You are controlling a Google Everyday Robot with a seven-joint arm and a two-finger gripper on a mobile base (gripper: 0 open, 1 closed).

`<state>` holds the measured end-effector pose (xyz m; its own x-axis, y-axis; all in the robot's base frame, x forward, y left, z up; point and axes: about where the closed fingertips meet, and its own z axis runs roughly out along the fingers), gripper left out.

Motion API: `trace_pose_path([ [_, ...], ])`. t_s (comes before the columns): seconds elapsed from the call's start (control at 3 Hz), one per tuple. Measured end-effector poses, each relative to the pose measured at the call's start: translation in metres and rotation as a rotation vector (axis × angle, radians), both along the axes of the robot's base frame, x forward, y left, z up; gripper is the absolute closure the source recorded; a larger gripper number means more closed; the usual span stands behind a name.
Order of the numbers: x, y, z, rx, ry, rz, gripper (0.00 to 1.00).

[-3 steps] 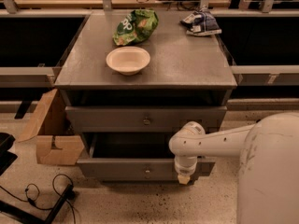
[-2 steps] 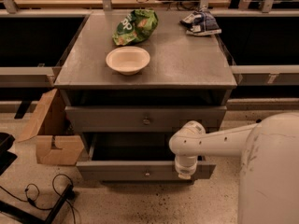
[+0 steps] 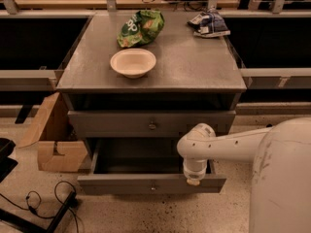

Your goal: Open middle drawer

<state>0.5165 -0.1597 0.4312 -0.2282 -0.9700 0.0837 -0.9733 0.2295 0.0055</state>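
Basically the opening itself is judged done: the middle drawer (image 3: 121,183) is seen pulled well out of the desk (image 3: 194,67), below the desk top. Its plain grey inside is exposed, and its front panel with the small knob (image 3: 153,187) is set clear forward of the upper drawer (image 3: 116,124), which is shut flush. The hand (image 3: 194,179) is found low at the right end of the open drawer's front edge, carried on the white arm (image 3: 228,143) that is reached in from the right. It is placed at or just over the front rim, well to the right of the knob, and contact cannot be confirmed. The hand is narrow, but whether it is holding anything cannot be told, since it is viewed from above with the wrist in the way. Below the open drawer only the floor is seen. On the desk top a cream bowl (image 3: 132,62), a green bag (image 3: 141,27) behind it and a blue-white packet (image 3: 209,23) at the far right corner are seen, none involved. Little is judged to be left: perhaps some more travel if full extension is wanted, then the hand to be backed off without the front being nudged shut.
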Motion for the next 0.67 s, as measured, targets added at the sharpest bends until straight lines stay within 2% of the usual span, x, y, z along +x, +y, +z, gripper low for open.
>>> trace_pose_path([
  [0.33,0.0004,0.0000,0.0022,0.000,0.000,0.000,1.00],
  [0.67,0.0003,0.0000,0.0022,0.000,0.000,0.000,0.75],
])
